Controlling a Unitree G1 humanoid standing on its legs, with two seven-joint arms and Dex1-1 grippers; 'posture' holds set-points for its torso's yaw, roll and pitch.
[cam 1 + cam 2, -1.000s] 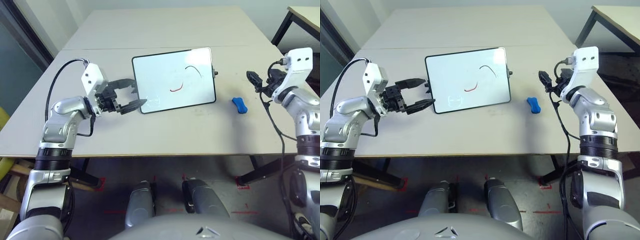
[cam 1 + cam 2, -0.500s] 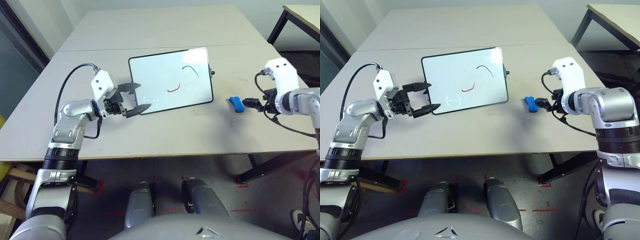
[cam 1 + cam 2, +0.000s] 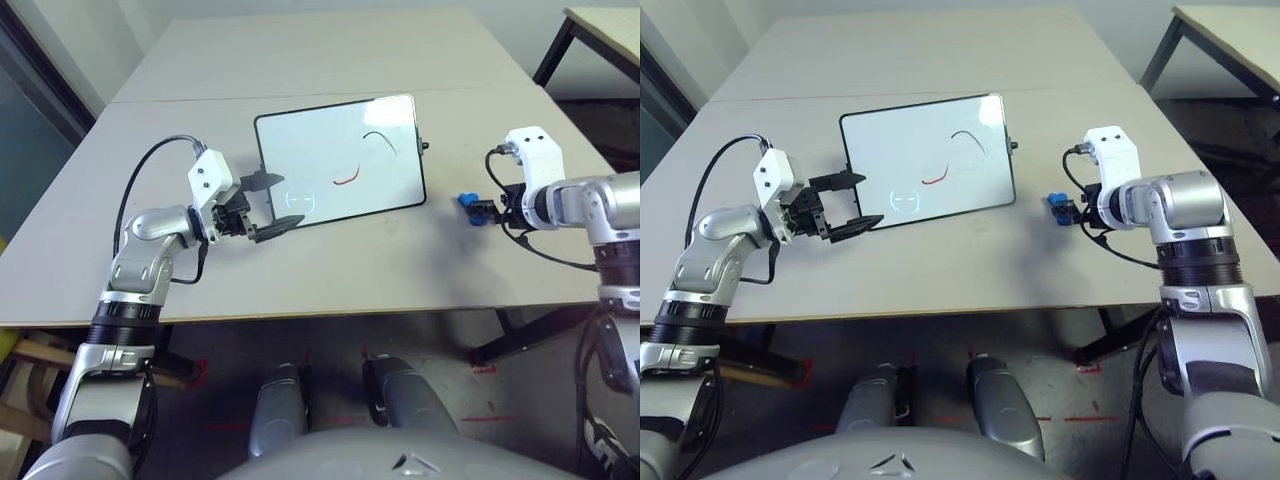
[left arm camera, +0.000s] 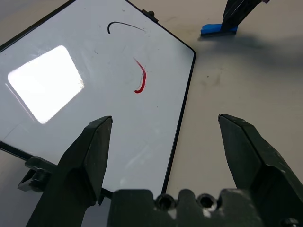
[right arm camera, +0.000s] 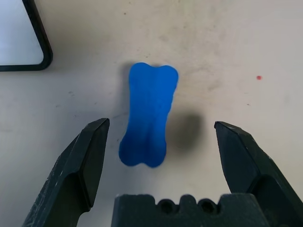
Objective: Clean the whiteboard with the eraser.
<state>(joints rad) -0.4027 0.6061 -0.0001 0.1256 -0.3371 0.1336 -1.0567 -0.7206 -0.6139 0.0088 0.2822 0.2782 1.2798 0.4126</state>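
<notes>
The whiteboard (image 3: 338, 163) lies on the table (image 3: 330, 60) ahead of me, slightly left of centre. My left gripper (image 3: 266, 205) sits at its near left corner, one finger over the board's edge, the other just before it. The eraser (image 5: 148, 114) lies on the table to the board's right, apart from it, between the spread fingers of my right gripper (image 5: 158, 161).
</notes>
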